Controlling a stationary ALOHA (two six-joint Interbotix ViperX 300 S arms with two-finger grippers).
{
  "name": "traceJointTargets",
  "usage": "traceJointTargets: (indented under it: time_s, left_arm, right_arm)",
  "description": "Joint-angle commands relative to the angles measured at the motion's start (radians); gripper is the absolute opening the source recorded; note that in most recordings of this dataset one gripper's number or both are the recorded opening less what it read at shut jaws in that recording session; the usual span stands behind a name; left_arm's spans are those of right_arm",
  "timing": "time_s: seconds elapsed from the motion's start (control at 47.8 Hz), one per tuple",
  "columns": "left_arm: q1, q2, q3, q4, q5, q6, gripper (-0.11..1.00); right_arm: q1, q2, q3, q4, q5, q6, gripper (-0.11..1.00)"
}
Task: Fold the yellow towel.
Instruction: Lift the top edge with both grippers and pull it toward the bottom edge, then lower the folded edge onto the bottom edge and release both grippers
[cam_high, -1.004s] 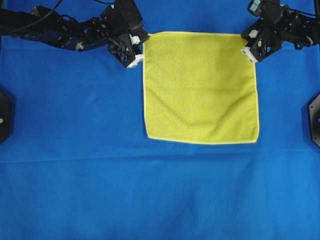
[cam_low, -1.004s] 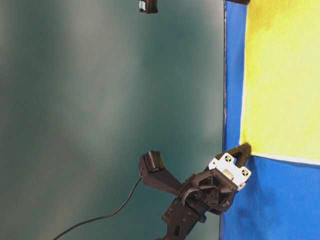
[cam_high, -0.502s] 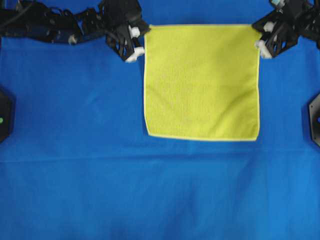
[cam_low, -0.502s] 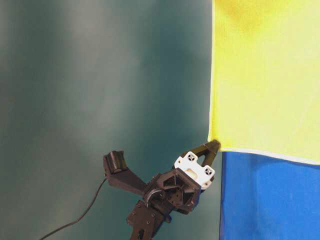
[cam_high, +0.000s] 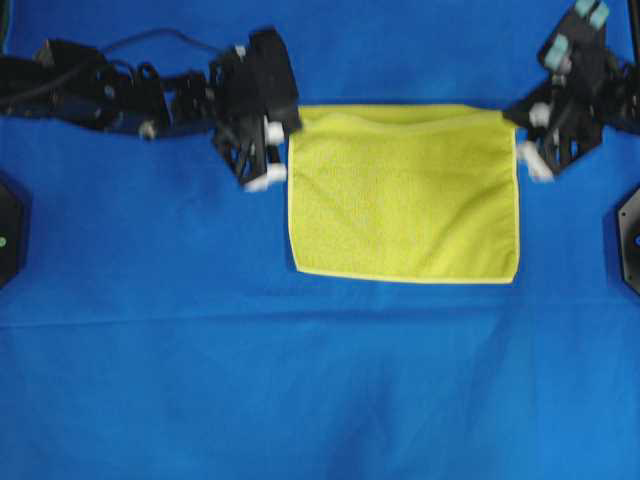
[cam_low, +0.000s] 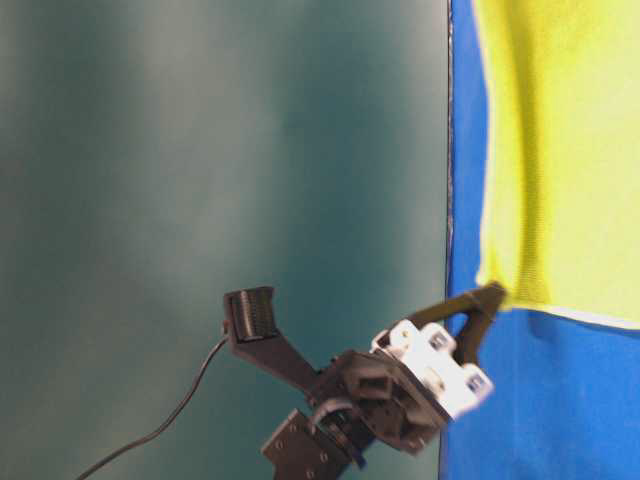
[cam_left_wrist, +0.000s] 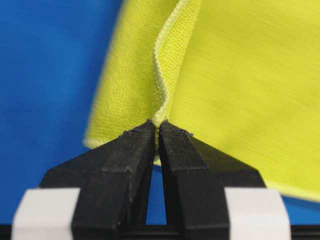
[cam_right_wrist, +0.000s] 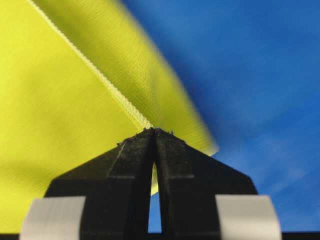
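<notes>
While the left gripper (cam_left_wrist: 156, 127) and right gripper (cam_right_wrist: 155, 132) are pinching the towel's (cam_high: 400, 200) far corners, wide blue cloth (cam_high: 300, 380) is lying bare beyond its near hem.

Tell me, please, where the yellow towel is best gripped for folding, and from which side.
Grip the yellow towel at its two far corners, each approached from outside its side edge. The thin hem there fits between narrow jaws. The left tool and right tool are shut on these corners, and the far edge is lifted and starting to fold toward the near edge.
</notes>
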Motion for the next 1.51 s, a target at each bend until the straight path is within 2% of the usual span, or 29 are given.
traceJointTargets:
  time_s: [0.0,0.356,0.565,0.69,1.088,1.13,1.213,1.255,1.36,1.423,1.485]
  left_arm:
    - [-0.054,-0.035,0.000,0.002,0.011,-0.006,0.02]
    - [-0.241,-0.034,0.017,0.000,0.055,-0.021,0.02]
    - [-0.310,-0.028,0.011,0.000,0.080,-0.021,0.02]
    - [-0.328,-0.025,0.008,0.000,0.077,-0.020,0.02]
    - [-0.324,-0.023,0.003,0.000,0.046,-0.018,0.04]
    - [-0.322,-0.023,0.003,0.000,0.046,-0.018,0.09]
    - [-0.322,-0.026,0.002,0.000,0.046,-0.014,0.28]
    - [-0.322,-0.032,0.002,0.000,0.046,-0.009,0.38]
    - [-0.319,-0.066,0.000,0.000,0.049,-0.005,0.56]
    - [-0.313,-0.092,-0.002,0.000,0.049,-0.003,0.57]
    - [-0.304,-0.123,0.002,0.000,0.049,0.000,0.55]
  right_arm:
    - [0.083,-0.037,0.005,0.014,0.028,0.046,0.00]
    - [0.408,-0.071,0.025,0.018,0.074,0.281,0.01]
    - [0.535,-0.044,0.020,0.018,0.069,0.382,0.00]
    - [0.581,-0.023,0.014,0.018,0.069,0.417,0.00]
    - [0.595,0.006,0.005,0.017,0.041,0.430,0.01]
    - [0.595,0.006,0.003,0.018,0.041,0.430,0.01]
    - [0.595,0.008,0.002,0.017,0.043,0.433,0.02]
    - [0.595,0.008,0.000,0.017,0.043,0.434,0.12]
    - [0.595,0.000,-0.006,0.008,0.060,0.433,0.44]
    - [0.595,-0.011,-0.015,-0.011,0.081,0.433,0.61]
    - [0.589,-0.025,-0.029,-0.035,0.109,0.433,0.65]
